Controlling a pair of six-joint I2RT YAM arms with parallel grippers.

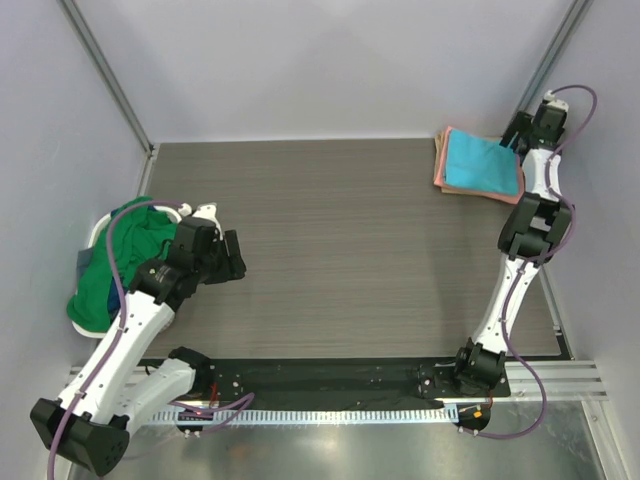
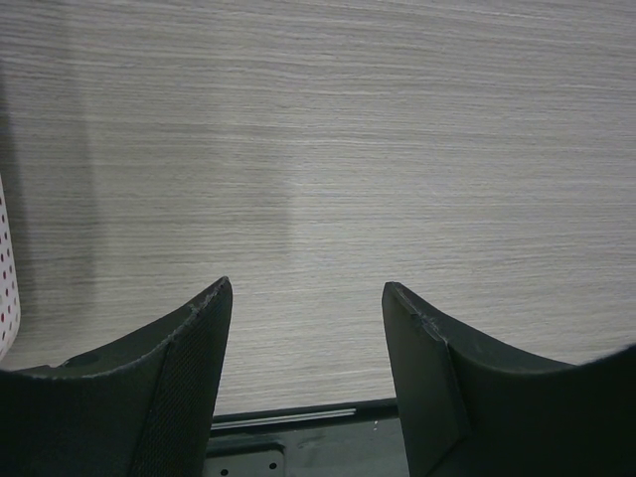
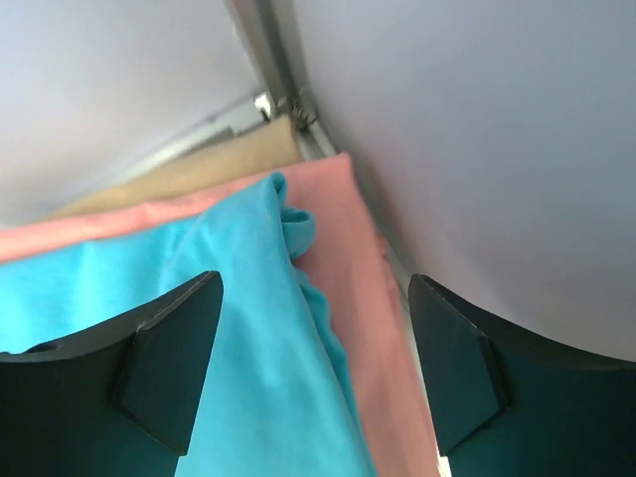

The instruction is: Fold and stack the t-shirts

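Note:
A folded sky-blue t-shirt [image 1: 478,163] lies on a folded salmon-pink t-shirt [image 1: 440,160] at the table's far right corner. In the right wrist view the blue shirt [image 3: 199,338] and the pink shirt [image 3: 378,328] lie just below my fingers. My right gripper [image 1: 515,135] is open and empty above the stack's right edge. A green t-shirt [image 1: 125,255] is heaped in the white basket [image 1: 100,225] at the left, with navy cloth [image 1: 88,262] under it. My left gripper [image 1: 235,258] is open and empty over bare table, right of the basket.
The wood-grain table [image 1: 330,250] runs between the basket and the stack. Grey walls close in on the far side, the left and the right. A black base rail [image 1: 320,380] lies along the near edge.

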